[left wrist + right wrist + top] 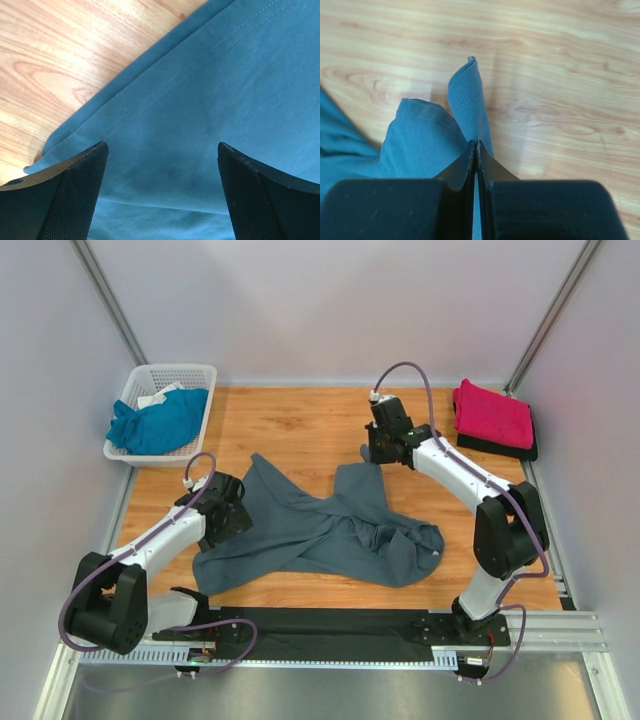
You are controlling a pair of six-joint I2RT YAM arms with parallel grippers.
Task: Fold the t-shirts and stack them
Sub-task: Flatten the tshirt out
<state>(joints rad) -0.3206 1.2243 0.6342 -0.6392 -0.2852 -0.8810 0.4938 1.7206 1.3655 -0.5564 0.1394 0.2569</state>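
Observation:
A large slate-grey t-shirt lies crumpled across the middle of the wooden table. My right gripper is shut on its far edge; in the right wrist view the jaws pinch a hemmed fold of the grey t-shirt. My left gripper is open and sits low over the shirt's left edge, its fingers spread above the hemmed grey cloth. A folded magenta-pink t-shirt lies at the back right on a dark folded one. A teal-blue t-shirt is heaped in the basket.
A white lattice basket stands at the back left corner. White walls with metal posts close in the table. A black strip runs along the near edge between the arm bases.

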